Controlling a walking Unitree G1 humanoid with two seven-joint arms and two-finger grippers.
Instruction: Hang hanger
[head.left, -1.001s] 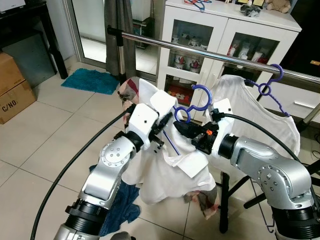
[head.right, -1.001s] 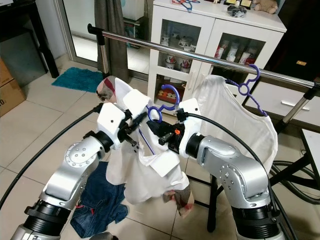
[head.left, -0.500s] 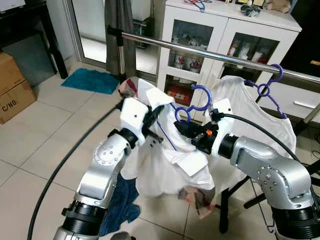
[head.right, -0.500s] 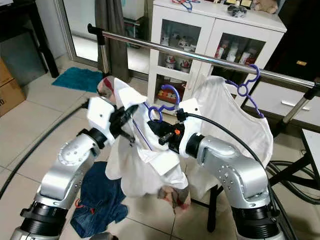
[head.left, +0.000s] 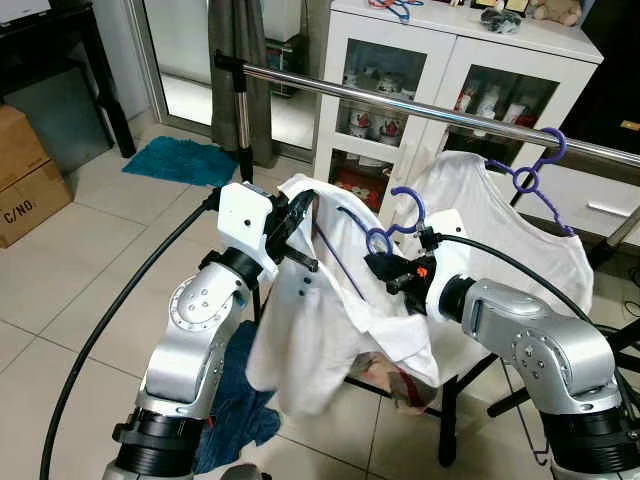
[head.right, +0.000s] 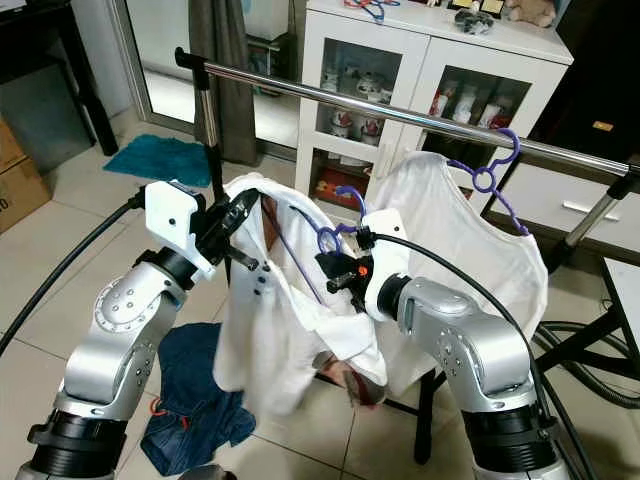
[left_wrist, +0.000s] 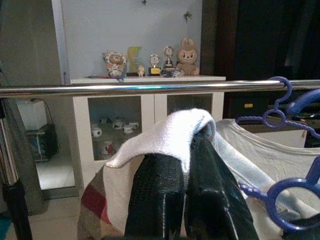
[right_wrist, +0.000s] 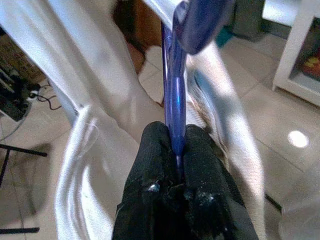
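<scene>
- At the far left a stack of cardboard boxes (head.left: 28, 175) stands on the tiled floor, and a teal mat (head.left: 185, 162) lies by the glass door; neither bears on the work.
- The left gripper (head.left: 292, 222) is raised, its fingers (left_wrist: 155, 195) pinched tight on the shoulder of the white shirt (head.left: 320, 320). Holding that corner high probably keeps the cloth spread over the hanger arm, so it does not slide off.
- A blue garment (head.left: 235, 415) lies heaped on the floor beneath the left arm.
- The purple hanger (head.left: 385, 232), the task's thing, sits inside the shirt between the two arms, below the rail and not yet on it, its hook pointing up.
- The right gripper (head.left: 390, 272) is clamped on the hanger's neck just under the hook; its wrist view shows the purple stem squeezed between the fingertips (right_wrist: 155, 150). Gripping there leaves the hook free, which suits lifting it over the bar.
- The steel rail (head.left: 420, 108) runs across above and behind both arms.
- The white cabinet (head.left: 440, 70) behind the rail holds cups and small figures behind glass doors; a plush toy (head.left: 556, 10) and trinkets sit on top.
- To the right, a second purple hanger (head.left: 535, 170) already hooks the rail, carrying a white T-shirt (head.left: 520, 230), so the open stretch of rail to its left looks like the likely place.
</scene>
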